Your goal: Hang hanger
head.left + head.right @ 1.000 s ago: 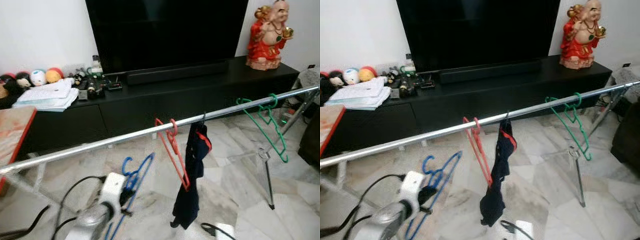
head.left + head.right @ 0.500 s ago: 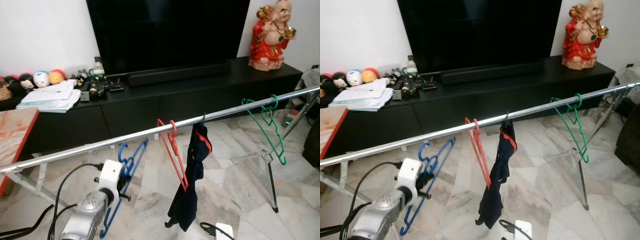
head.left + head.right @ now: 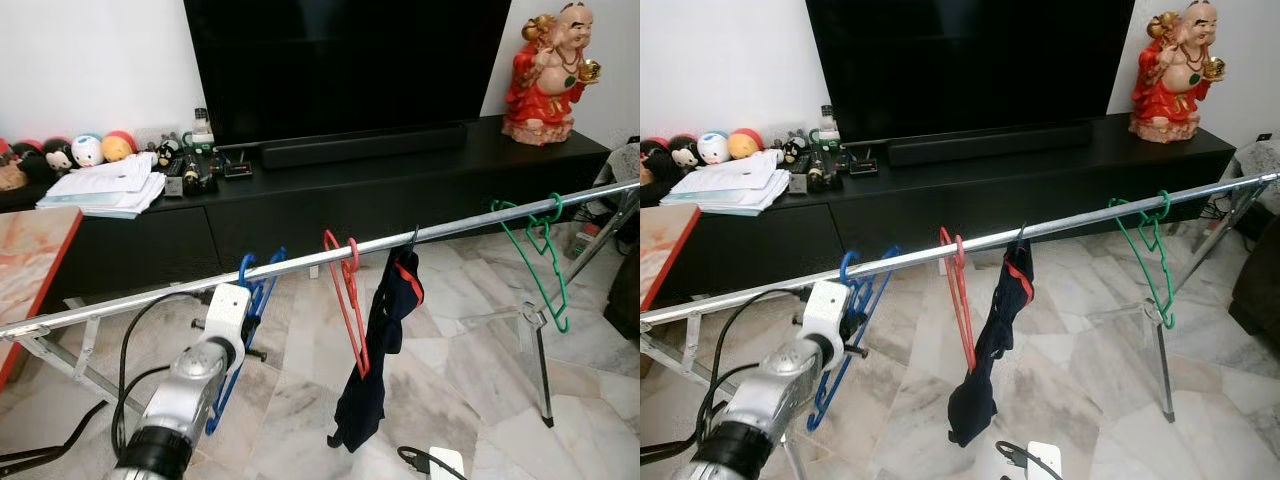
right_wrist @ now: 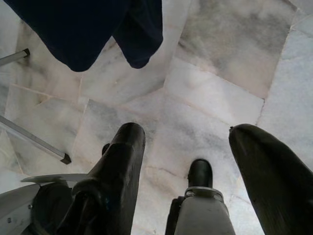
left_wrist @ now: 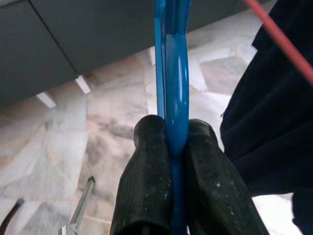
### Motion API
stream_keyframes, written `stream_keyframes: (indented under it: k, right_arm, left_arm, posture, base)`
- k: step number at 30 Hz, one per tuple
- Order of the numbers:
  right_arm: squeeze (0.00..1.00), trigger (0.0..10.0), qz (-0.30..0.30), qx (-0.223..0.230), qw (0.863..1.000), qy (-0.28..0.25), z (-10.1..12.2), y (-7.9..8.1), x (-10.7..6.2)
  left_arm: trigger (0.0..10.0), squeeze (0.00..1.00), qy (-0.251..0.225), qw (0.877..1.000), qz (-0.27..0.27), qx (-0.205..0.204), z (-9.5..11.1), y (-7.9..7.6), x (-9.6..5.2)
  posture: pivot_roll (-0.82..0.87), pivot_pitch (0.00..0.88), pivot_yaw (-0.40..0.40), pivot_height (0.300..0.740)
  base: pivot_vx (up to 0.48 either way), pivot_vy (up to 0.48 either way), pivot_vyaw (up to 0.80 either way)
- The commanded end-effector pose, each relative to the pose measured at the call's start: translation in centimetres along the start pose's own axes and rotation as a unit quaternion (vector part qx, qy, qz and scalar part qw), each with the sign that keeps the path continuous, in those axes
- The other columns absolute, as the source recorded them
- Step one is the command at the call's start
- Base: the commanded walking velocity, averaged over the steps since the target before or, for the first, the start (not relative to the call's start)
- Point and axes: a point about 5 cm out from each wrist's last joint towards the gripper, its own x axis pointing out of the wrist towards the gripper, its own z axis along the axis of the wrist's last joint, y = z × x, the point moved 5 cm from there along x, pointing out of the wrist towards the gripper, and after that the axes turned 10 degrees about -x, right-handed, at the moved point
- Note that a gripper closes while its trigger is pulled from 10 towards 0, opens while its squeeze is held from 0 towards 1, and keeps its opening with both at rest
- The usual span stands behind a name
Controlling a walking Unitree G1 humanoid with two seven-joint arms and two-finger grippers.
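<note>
Head cameras down on rail (image 3: 300,262) (wrists closer)

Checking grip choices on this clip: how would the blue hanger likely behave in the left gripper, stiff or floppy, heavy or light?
The blue hanger looks like thin moulded plastic that keeps its shape, so probably stiff and light. The left gripper pinches just one narrow, glossy bar, so it may pivot or slip a little as its hook nears the rail.

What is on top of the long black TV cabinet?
On the black TV cabinet sit a big TV, a soundbar, a red statue, papers, and round toys. Small clutter is unclear.
</note>
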Motion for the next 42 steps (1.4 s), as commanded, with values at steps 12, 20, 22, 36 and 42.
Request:
stream_keyframes:
  k: [12,20,22,36,42]
  right_arm:
    - [0.00,10.0,0.002,-0.004,1.000,0.004,-0.2,0.0,0.0]
    - [0.00,10.0,0.003,-0.007,1.000,0.005,-0.3,0.0,0.0]
    - [0.00,10.0,0.003,-0.008,1.000,0.005,-0.3,0.0,0.0]
    - [0.00,10.0,0.005,-0.010,1.000,0.006,-0.4,0.3,0.0]
    - [0.00,10.0,0.006,-0.007,1.000,0.008,-0.7,0.4,-0.1]
  left_arm:
    - [10.0,0.00,0.043,0.994,0.100,-0.025,-1.2,2.3,0.6]
    - [10.0,0.00,0.074,0.992,0.097,-0.037,-3.2,1.9,0.0]
    - [10.0,0.47,0.062,0.993,0.087,-0.046,-3.0,1.5,-0.1]
    - [10.0,1.00,-0.038,0.999,0.033,-0.020,-0.5,-0.5,-1.8]
    - [10.0,1.00,-0.074,0.997,0.024,-0.007,-0.5,-0.2,-4.0]
  posture:
    - [-0.05,0.000,0.028,0.740]
    - [-0.05,0.000,0.030,0.740]
    - [-0.05,0.000,0.030,0.740]
    - [-0.05,0.000,0.056,0.740]
    - [-0.06,0.000,0.080,0.740]
  base:
    - [0.000,0.000,0.00]
    - [0.000,0.000,0.00]
    - [0.000,0.000,0.00]
    - [0.000,0.000,0.00]
    - [0.000,0.000,0.00]
